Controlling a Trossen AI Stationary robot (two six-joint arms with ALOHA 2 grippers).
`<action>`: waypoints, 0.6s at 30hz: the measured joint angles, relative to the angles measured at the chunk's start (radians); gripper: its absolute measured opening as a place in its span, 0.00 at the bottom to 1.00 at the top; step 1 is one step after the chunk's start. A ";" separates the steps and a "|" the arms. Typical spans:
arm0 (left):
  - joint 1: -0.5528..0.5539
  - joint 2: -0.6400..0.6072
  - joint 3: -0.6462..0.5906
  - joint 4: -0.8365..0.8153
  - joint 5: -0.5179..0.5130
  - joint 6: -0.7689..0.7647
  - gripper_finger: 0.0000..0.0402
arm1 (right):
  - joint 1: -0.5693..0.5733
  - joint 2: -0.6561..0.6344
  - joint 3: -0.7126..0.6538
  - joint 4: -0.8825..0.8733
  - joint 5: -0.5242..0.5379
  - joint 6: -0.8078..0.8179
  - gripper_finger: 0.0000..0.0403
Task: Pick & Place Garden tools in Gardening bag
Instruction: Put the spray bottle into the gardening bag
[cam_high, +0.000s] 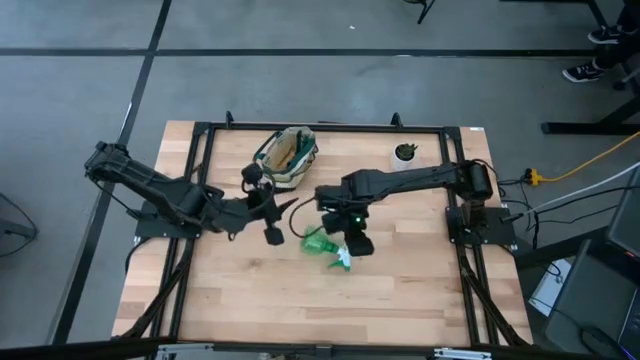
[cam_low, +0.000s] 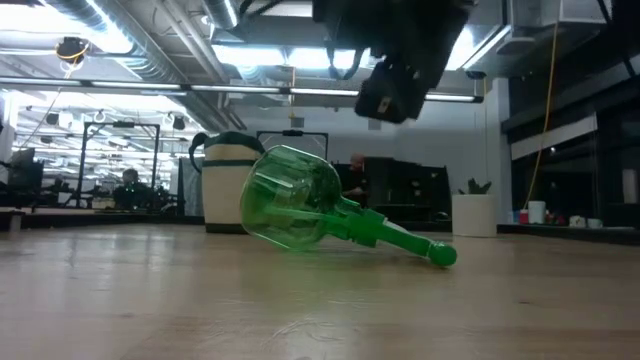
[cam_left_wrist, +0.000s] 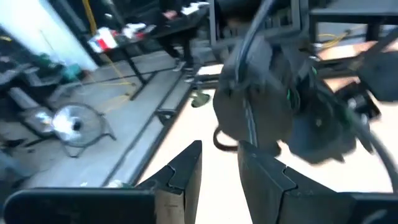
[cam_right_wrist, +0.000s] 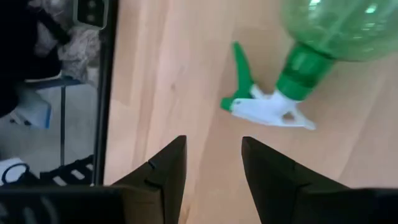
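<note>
The translucent green spray bottle (cam_high: 322, 243) lies on its side on the table, its white trigger (cam_right_wrist: 267, 109) toward the near edge; it also shows in the low view (cam_low: 300, 200). My right gripper (cam_right_wrist: 213, 162) is open and empty above the table beside the bottle's trigger end, clear of it (cam_low: 395, 95). My left gripper (cam_high: 272, 232) is open and empty left of the bottle (cam_left_wrist: 217, 180). The beige gardening bag (cam_high: 287, 157) stands at the far middle with brownish things inside. The rake, trowel and shears do not show singly.
A small white-potted plant (cam_high: 405, 152) stands at the far right of the table. The two arms are close together at the table's middle. Bare wood lies toward the near edge (cam_high: 300, 310). A person shows far behind the table (cam_low: 356, 165).
</note>
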 joint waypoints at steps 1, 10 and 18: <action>0.000 -0.007 0.000 -0.011 0.027 -0.002 0.25 | 0.009 -0.010 0.000 -0.010 -0.001 -0.005 0.39; 0.014 -0.067 0.000 -0.069 0.363 -0.011 0.25 | 0.121 -0.109 -0.006 -0.122 0.035 0.077 0.39; 0.014 -0.040 0.001 -0.061 0.474 -0.042 0.25 | 0.258 -0.225 -0.007 -0.126 0.433 0.357 0.39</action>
